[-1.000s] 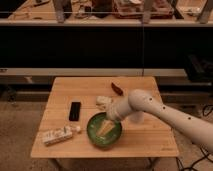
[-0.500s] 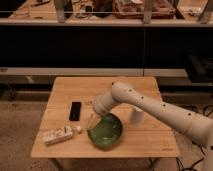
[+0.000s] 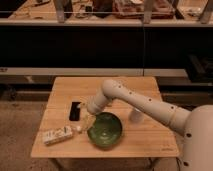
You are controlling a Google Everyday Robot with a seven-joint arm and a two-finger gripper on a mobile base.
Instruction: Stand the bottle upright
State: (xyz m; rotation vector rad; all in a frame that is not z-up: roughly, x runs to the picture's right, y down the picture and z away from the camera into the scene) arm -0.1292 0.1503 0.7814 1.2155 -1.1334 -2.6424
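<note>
Nearest my view is the front edge of a wooden tabletop [image 3: 145, 146]. The bottle [image 3: 56, 135] lies on its side near the front left corner, long axis roughly along the front edge, with what looks like its cap end pointing right. Just right of it stands a dark green bowl [image 3: 120, 135], close to the bottle but apart from it.

Between the bottle's right end and the bowl's left rim, a little farther back, hangs the gripper [image 3: 88, 121], low over the tabletop. It is near the bottle but not on it, and I cannot tell whether the gripper is apart or together. Behind it lies a flat black object [image 3: 75, 110]. A white cup [image 3: 136, 116] stands to the right of the bowl, a little farther back, partly hidden by the pale arm [image 3: 150, 104], which reaches in from the right. Farthest back are dark shelves.

By my reading, the task is barely begun: the bottle is not grasped and not upright. What remains is closing in on it, gripping it, tipping it onto its base and letting go.
</note>
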